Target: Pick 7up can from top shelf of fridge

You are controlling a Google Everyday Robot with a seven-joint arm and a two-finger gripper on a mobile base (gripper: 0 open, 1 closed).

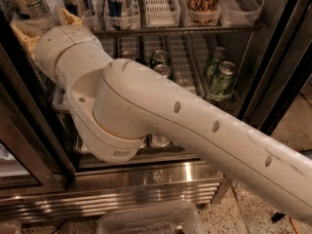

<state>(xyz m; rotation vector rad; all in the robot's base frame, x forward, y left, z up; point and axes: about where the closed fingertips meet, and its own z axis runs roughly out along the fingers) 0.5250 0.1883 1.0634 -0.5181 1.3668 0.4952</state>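
Inside the fridge (273,57), green cans (222,79) stand behind the arm (195,126); its pincer (43,23), spread apart, sits below the 7up can (29,1).

The white arm (195,126) stretches from lower right to upper left, bent at a bulky joint, with the hand (45,27) pointing away at upper left.
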